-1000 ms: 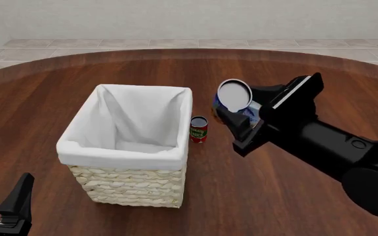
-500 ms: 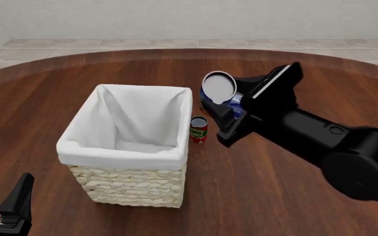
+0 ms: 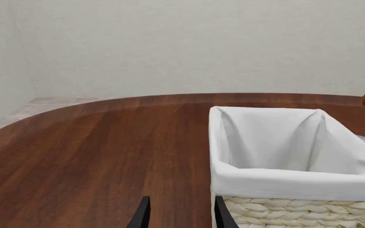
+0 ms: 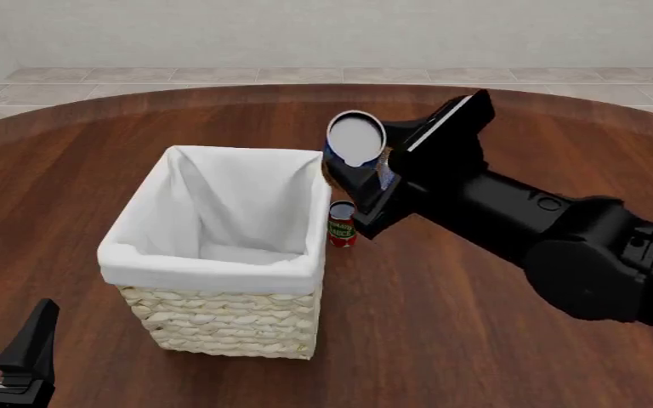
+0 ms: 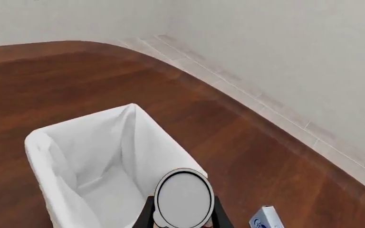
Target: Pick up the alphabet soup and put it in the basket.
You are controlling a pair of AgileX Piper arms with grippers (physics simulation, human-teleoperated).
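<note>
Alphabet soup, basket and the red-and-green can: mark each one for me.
alphabet soup (image 4: 356,138), front view, on its pale flat top.
basket (image 4: 215,272), front view, on the near cloth rim.
red-and-green can (image 4: 342,228), front view, on its label.

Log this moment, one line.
right gripper: shut on alphabet soup | near basket rim, not inside | left gripper: open, idle
</note>
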